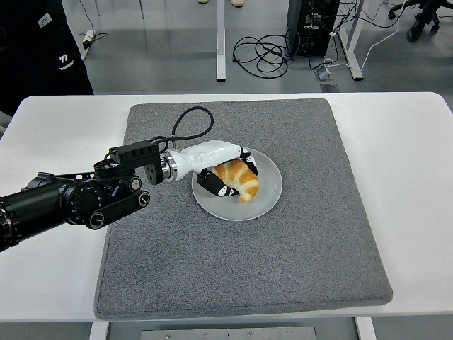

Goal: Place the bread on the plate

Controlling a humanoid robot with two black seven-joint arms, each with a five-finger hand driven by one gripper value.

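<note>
Bread (241, 180) lies already inside the white plate (269, 200) on the grey mat (311, 241) of the worktop (410, 177), but the left hand (225, 172) has its fingers closed around it, so releasing and pulling away is what remains.

left arm (42, 205): cut by left edge | bread (241, 178): part-hidden by fingers (225, 190)

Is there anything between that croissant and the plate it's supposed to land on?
Nothing visible. The left hand is closed around the bread right over the plate, and the bread looks to be resting on it or just above. Only the hand's own lower fingers sit beside it on the plate.
</note>
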